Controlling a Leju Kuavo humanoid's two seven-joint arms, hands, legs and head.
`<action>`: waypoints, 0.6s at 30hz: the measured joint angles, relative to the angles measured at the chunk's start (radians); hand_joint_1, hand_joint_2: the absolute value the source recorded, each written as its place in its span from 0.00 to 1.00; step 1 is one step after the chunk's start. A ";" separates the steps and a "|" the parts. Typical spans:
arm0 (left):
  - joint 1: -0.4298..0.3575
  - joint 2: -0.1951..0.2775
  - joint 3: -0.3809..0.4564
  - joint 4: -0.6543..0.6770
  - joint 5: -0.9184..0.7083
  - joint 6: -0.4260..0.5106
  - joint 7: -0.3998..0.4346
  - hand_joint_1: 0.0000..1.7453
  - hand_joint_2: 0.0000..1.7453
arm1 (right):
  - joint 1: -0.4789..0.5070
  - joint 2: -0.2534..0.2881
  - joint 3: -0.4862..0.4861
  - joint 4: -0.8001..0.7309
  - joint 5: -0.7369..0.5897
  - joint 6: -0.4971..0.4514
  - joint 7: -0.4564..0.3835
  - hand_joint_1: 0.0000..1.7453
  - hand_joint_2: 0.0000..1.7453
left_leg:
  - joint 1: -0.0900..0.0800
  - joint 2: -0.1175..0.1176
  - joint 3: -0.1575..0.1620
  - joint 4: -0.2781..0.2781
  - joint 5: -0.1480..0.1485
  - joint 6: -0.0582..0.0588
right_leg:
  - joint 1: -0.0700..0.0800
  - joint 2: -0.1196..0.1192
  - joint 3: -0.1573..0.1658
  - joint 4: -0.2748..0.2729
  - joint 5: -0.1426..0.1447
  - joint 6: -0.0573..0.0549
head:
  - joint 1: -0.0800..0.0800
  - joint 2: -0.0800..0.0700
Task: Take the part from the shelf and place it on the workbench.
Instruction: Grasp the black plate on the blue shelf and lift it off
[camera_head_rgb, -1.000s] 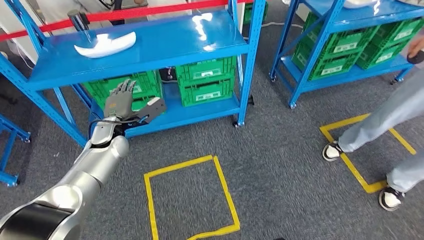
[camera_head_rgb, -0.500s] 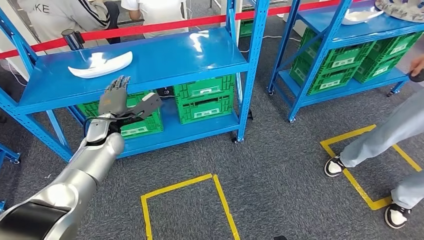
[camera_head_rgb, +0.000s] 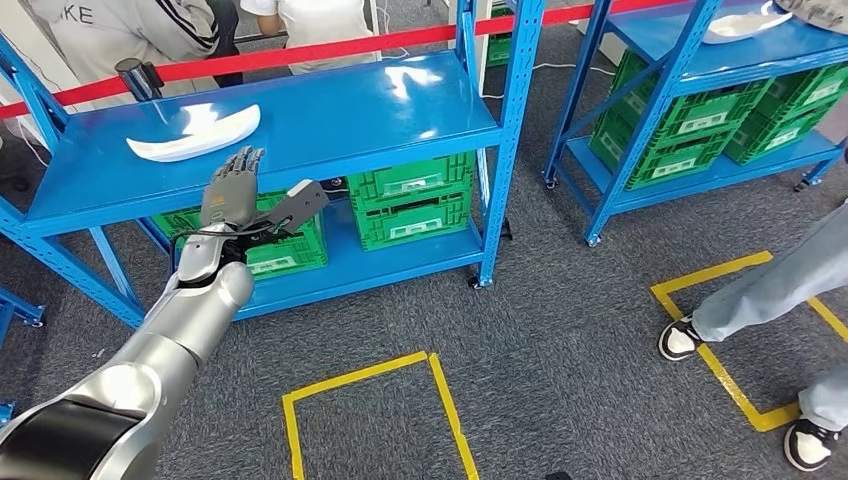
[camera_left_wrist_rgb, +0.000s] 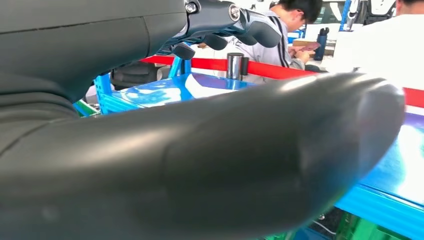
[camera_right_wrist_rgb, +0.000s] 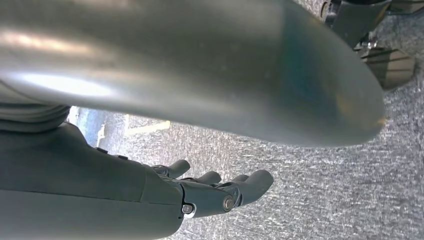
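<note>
A white curved part (camera_head_rgb: 193, 133) lies on the top board of the blue shelf (camera_head_rgb: 330, 110), toward its left end. My left hand (camera_head_rgb: 240, 195) is raised in front of the shelf's edge, just below and to the right of the part, fingers spread, thumb out to the side, holding nothing. In the left wrist view the thick thumb (camera_left_wrist_rgb: 240, 155) fills the foreground and the dark fingers (camera_left_wrist_rgb: 235, 25) reach toward the shelf board (camera_left_wrist_rgb: 165, 90). My right hand (camera_right_wrist_rgb: 200, 192) hangs over the grey carpet with its fingers loosely extended and nothing in it.
Green crates (camera_head_rgb: 410, 195) fill the shelf's lower level. A second blue shelf (camera_head_rgb: 720, 60) with green crates stands to the right. People stand behind a red barrier (camera_head_rgb: 300, 55); a person's legs (camera_head_rgb: 760, 290) are at the right. Yellow tape squares (camera_head_rgb: 370, 420) mark the carpet.
The whole picture has shifted as the camera moved closer to the shelf. My left hand has risen from crate level to the edge of the top board, nearer the white part.
</note>
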 joint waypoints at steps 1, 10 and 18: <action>-0.003 0.001 0.000 0.000 0.000 -0.002 0.003 0.00 0.00 | 0.000 0.000 0.000 0.000 0.001 0.000 -0.001 0.00 0.00 | 0.001 0.002 -0.014 0.031 -0.017 -0.006 | -0.003 0.000 0.006 -0.004 -0.001 -0.006 | -0.002 0.000; -0.036 0.029 -0.006 0.019 -0.002 -0.043 0.043 0.00 0.00 | 0.002 0.000 -0.004 0.000 0.004 0.000 -0.010 0.00 0.00 | 0.008 0.013 -0.061 0.037 0.062 -0.009 | -0.002 0.003 0.058 -0.006 -0.046 -0.003 | -0.006 0.000; -0.059 0.042 -0.008 0.029 -0.001 -0.052 0.051 0.00 0.00 | -0.002 -0.002 -0.005 -0.002 0.015 0.001 -0.017 0.00 0.00 | 0.009 0.010 -0.011 -0.029 0.037 0.036 | -0.003 -0.001 -0.021 0.144 -0.120 0.039 | -0.002 0.000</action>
